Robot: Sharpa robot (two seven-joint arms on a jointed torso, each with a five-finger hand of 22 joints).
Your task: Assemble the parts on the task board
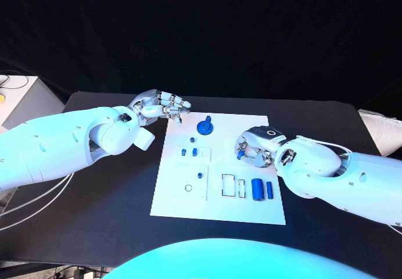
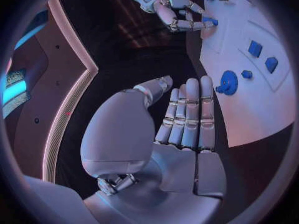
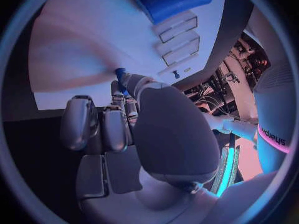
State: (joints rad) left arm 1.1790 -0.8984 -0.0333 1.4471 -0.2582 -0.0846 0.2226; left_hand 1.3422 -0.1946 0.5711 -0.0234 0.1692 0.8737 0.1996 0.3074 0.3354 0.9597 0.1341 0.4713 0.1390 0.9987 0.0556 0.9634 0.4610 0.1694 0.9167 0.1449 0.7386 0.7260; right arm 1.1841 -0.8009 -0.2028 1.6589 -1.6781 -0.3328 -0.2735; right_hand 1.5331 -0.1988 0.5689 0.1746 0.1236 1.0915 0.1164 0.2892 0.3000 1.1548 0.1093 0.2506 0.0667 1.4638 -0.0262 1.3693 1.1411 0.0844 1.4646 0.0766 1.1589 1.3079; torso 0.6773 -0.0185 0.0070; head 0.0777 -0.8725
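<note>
Pinching a blue part [image 1: 241, 156], right robot hand [image 1: 255, 149].

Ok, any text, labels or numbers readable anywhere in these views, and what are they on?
Dark lettering beside a pink band in the right wrist view: cut off and only partly readable.
Task board: no printing can be made out.
Left hand and right hand: no readable marks.

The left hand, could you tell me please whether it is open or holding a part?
Open. The left hand holds nothing: in its wrist view the fingers lie straight and bare beside the task board, off its edge.
</note>
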